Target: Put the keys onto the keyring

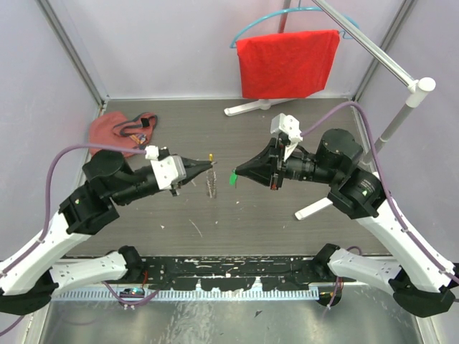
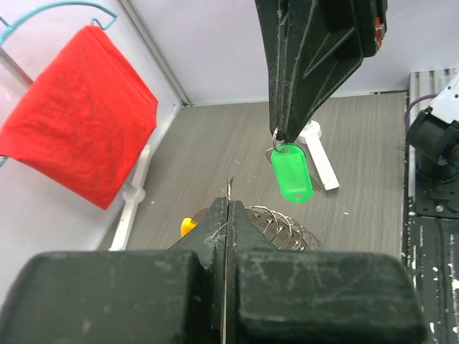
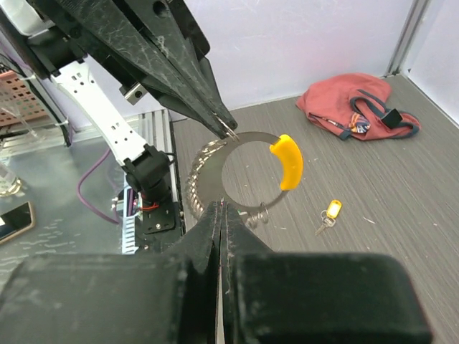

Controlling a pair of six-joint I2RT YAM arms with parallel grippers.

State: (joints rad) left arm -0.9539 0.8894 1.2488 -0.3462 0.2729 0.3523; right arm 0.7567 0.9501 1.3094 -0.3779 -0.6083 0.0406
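My left gripper [image 1: 210, 166] is shut on the wire of the keyring [image 1: 210, 185], a silvery coiled loop with an orange segment [image 3: 287, 161], held above the table. In the left wrist view the jaws [image 2: 227, 209] pinch the wire, with the coils [image 2: 287, 226] just beyond. My right gripper [image 1: 237, 173] is shut on the small ring of the green key [image 2: 291, 172], which hangs from its tip [image 2: 282, 137] close to the keyring. In the right wrist view the shut jaws [image 3: 223, 209] hide the green key. The gold key [image 3: 328, 214] lies on the table beyond the keyring.
A red pouch with cords [image 1: 118, 129] lies at the back left. A red cloth [image 1: 287, 61] hangs on a hanger over a white stand [image 1: 251, 107] at the back. A white bar [image 1: 313, 208] lies under the right arm.
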